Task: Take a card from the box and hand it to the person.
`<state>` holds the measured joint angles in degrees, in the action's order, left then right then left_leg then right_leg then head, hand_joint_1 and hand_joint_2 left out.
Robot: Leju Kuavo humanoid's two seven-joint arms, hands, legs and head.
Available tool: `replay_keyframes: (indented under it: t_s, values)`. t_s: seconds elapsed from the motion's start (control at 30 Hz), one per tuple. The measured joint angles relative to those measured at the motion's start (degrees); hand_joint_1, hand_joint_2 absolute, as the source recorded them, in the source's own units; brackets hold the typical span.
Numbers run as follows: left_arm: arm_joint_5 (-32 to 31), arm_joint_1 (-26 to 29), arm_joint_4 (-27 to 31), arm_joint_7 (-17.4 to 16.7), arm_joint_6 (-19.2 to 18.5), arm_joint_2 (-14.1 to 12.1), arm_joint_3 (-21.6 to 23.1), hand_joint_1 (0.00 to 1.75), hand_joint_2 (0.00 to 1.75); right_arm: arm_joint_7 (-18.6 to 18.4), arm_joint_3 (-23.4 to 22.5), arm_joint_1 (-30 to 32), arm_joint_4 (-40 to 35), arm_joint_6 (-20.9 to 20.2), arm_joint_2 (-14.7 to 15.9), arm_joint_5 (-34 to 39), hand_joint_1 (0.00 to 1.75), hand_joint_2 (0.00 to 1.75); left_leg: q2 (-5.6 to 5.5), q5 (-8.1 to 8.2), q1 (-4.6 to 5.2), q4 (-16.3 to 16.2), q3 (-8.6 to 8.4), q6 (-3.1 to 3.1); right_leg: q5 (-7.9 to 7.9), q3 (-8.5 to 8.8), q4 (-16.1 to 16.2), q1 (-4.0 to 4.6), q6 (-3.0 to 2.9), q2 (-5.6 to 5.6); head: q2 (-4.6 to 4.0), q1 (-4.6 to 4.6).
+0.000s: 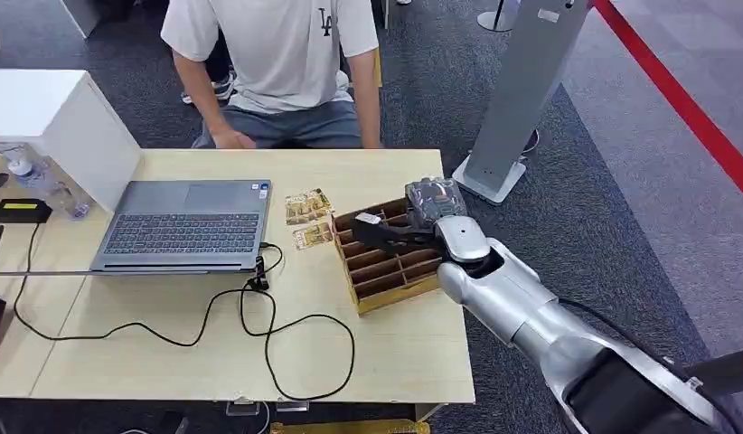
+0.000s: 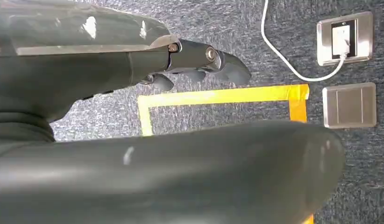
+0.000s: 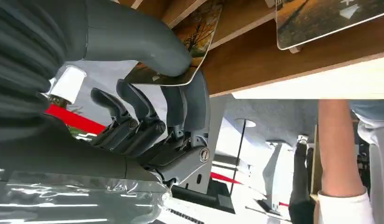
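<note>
The right hand (image 3: 171,93) pinches a card (image 3: 199,37) at the box's (image 1: 386,294) twelve o'clock edge to lift it out.

Table (image 1: 395,362): fills the left and centre of the head view.
Laptop (image 1: 183,226): on the table, left of centre.
Loose cards (image 1: 306,215): on the table, between laptop and box.
Box (image 1: 386,271): on the table near its right edge.
Right hand (image 1: 399,233): over the box's upper part, pinching a card (image 3: 181,51).
Person (image 1: 277,68): behind the table, top centre.
Cable (image 1: 259,334): on the table, below the laptop.
Stand (image 1: 521,99): on the floor, upper right.
</note>
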<state>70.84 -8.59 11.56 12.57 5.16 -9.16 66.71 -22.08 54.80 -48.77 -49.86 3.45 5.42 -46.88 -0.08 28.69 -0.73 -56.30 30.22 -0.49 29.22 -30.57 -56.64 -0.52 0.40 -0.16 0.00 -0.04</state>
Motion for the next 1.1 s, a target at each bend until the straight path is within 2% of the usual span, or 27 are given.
replay_keyframes:
  t_s: [0.17, 0.43, 0.57, 0.77, 0.93, 1.1]
  values:
    - [-0.63, 0.09, 0.0, 1.44, -0.9, 0.0, 0.02, 0.0, 1.75, 0.04, 0.02, 0.04, -0.28, -0.04, 0.04, 0.11, 1.61, 1.75, 0.0, 0.0, 0.0, 0.0, 0.0, 0.0, 0.0, 0.0, 0.0, 0.0, 0.0, 0.0, 0.0, 0.02]
    - [0.02, 0.35, 0.0, 1.27, 0.0, -0.15, 0.02, 0.0, 1.75, 0.0, 0.0, 0.09, -2.43, 0.55, 0.46, 0.24, 1.61, 1.75, 0.0, 0.0, 0.0, 0.0, 0.01, 0.0, 0.0, -0.02, 0.0, 0.0, 0.0, 0.01, 0.0, 0.0]
    - [0.55, 0.73, 0.0, 1.2, -0.04, -0.28, 0.02, 0.0, 1.75, -1.25, -0.46, 0.11, -7.96, 2.5, 1.4, -0.5, 1.61, 1.75, 0.02, 0.0, 0.0, 0.0, -0.01, 0.0, 0.0, -0.03, -0.01, 0.0, -0.01, 0.03, 0.0, -0.02]
    - [0.85, 1.24, 0.0, 1.35, -0.09, -0.28, 0.0, 0.0, 1.75, -1.22, -2.41, 0.29, -19.66, 6.32, 3.19, -2.71, 1.61, 1.75, 0.01, 0.0, 0.0, -0.01, -0.01, 0.0, 0.0, -0.03, -0.01, 0.0, -0.01, 0.02, 0.0, 0.04]
    - [0.83, 1.0, 0.0, 1.51, -0.09, -0.28, 0.0, 0.0, 1.75, 1.79, -3.21, 1.05, -26.42, 10.01, 3.74, -5.7, 1.61, 1.75, 0.02, 0.0, 0.0, -0.01, -0.02, 0.0, 0.0, -0.02, -0.01, 0.0, -0.01, 0.04, 0.0, 0.02]
    - [0.55, 0.35, 0.0, 1.46, -0.18, -0.28, 0.0, 0.0, 1.75, 6.97, -3.34, 2.41, -27.93, 13.29, 3.52, -4.07, 1.61, 1.75, 0.01, 0.0, 0.0, -0.01, -0.01, 0.0, -0.01, -0.01, -0.02, 0.0, -0.01, 0.03, 0.0, 0.0]
